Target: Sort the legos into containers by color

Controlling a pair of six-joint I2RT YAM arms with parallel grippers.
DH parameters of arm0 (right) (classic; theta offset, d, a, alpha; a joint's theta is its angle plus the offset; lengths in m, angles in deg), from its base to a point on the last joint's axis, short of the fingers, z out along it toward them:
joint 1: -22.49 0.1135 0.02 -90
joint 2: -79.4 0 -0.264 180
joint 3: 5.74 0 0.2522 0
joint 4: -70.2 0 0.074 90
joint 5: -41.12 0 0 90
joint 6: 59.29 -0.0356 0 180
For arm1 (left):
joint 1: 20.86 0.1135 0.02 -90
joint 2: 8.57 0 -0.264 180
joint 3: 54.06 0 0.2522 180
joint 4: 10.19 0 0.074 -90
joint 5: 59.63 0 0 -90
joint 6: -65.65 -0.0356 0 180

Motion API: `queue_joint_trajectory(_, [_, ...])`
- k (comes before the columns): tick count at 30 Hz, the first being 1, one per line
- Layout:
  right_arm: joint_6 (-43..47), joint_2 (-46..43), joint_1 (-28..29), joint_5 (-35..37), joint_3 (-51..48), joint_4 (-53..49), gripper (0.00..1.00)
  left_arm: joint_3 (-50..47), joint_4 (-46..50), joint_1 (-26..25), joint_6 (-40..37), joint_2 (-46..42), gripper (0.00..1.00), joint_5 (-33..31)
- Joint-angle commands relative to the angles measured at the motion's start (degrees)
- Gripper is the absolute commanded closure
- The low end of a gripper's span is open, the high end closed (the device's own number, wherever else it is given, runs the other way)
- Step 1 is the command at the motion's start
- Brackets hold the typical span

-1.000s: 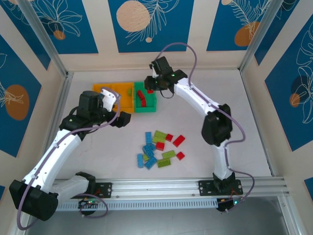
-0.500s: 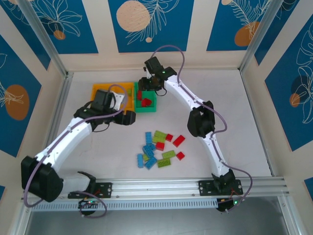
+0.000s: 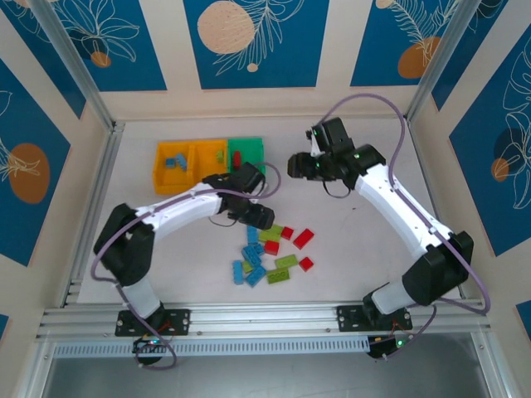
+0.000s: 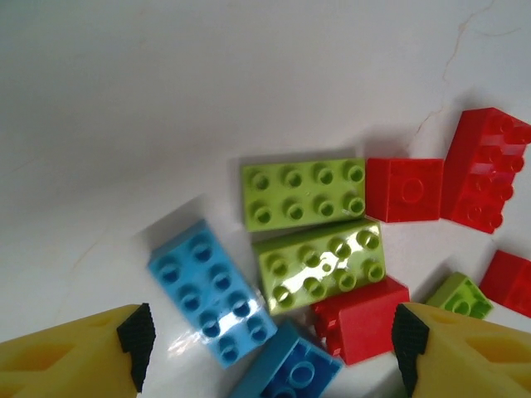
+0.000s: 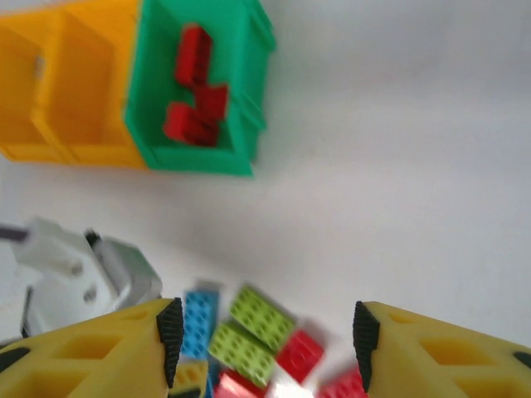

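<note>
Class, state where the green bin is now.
Top view: the green bin stands at the right end of the bin row, beside an orange-yellow bin, beyond the loose brick pile.

White arms (image 3: pixel 174 207), black joints (image 3: pixel 436 274), purple cables (image 3: pixel 365 97), yellow jaws

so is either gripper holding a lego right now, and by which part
Nothing is held. The left gripper is open above the loose legos, gripping none. The right gripper is open too, with nothing between its fingers.

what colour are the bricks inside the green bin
Red: the bricks in the green bin show best in the right wrist view.
</note>
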Motion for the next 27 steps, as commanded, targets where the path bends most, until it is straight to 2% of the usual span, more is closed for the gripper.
queue_joint_trajectory(1, [-2.9,-2.0,-1.8,0.7,-6.0,-1.5,0.40,5.3,2.9,-1.8,-2.5,4.5,0.24,-2.5])
queue_joint_trajectory(4, [-3.4,-3.1,-2.9,0.2,-7.5,-2.4,0.40,9.2,5.7,-2.3,-6.5,9.2,0.26,-1.9])
queue_joint_trajectory(8, [-3.2,-3.0,-3.2,0.1,-6.9,-2.5,0.40,12.7,9.4,-2.4,-11.1,13.5,0.27,-5.7])
queue_joint_trajectory(13, [-3.0,-1.3,-3.3,-0.9,-5.6,-2.5,0.40,15.1,10.5,-2.1,-13.2,18.6,0.29,-5.0])
queue_joint_trajectory(17, [-3.1,-0.8,-3.2,-1.2,-5.0,-3.0,0.40,13.5,8.7,-0.9,-10.8,19.2,0.34,-8.6])
queue_joint_trajectory(21, [-3.1,-1.4,-3.2,-1.2,-5.3,-3.1,0.40,8.2,4.6,2.4,-6.7,16.5,0.35,-11.4])
queue_joint_trajectory(27, [-3.0,-1.3,-3.2,-1.3,-5.3,-3.3,0.39,1.2,-0.2,8.2,0.9,10.1,0.35,-11.5])
